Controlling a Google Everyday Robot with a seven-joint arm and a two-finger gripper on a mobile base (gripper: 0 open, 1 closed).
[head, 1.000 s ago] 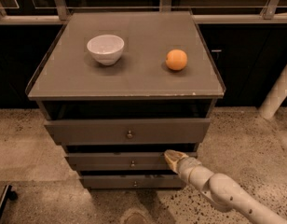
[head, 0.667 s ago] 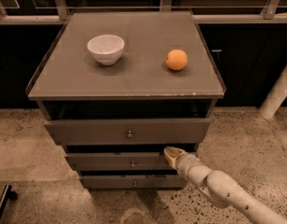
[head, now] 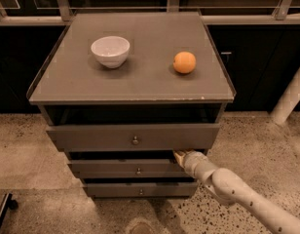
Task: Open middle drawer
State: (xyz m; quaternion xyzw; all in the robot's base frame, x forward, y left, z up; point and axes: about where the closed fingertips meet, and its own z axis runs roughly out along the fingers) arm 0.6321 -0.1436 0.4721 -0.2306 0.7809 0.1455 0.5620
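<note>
1. Where the pale, speckled arm (head: 237, 194) reaches in from the lower right, the gripper (head: 180, 156) sits at the right end of the middle drawer (head: 111, 168). It is level with the drawer's upper edge and tucked just under the front of the top drawer (head: 91, 138).
2. Whether the gripper is spread or closed cannot be told. Its yellowish tip lies in the dark gap between the two drawer fronts.
3. The middle drawer is the second of three in a grey-brown drawer cabinet (head: 140, 82). It lies between the tall-fronted top drawer and the narrow bottom drawer (head: 111, 190).
4. The middle drawer's small round metal knob (head: 138, 171) sits at the centre of its flat front, to the left of the gripper and apart from it.
5. The top drawer has its own knob (head: 135, 140) at mid-front, and the bottom drawer's knob (head: 140, 192) lines up below the other two.
6. A dark strip shows above each drawer front, widest between the cabinet top and the top drawer.
7. On the cabinet top a white bowl (head: 110, 51) stands upright at the left, and an orange (head: 184, 62) rests at the right, well apart from it.
8. The cabinet stands on a speckled stone floor (head: 33, 145), and a white slanted post (head: 291, 96) stands at the far right.
</note>
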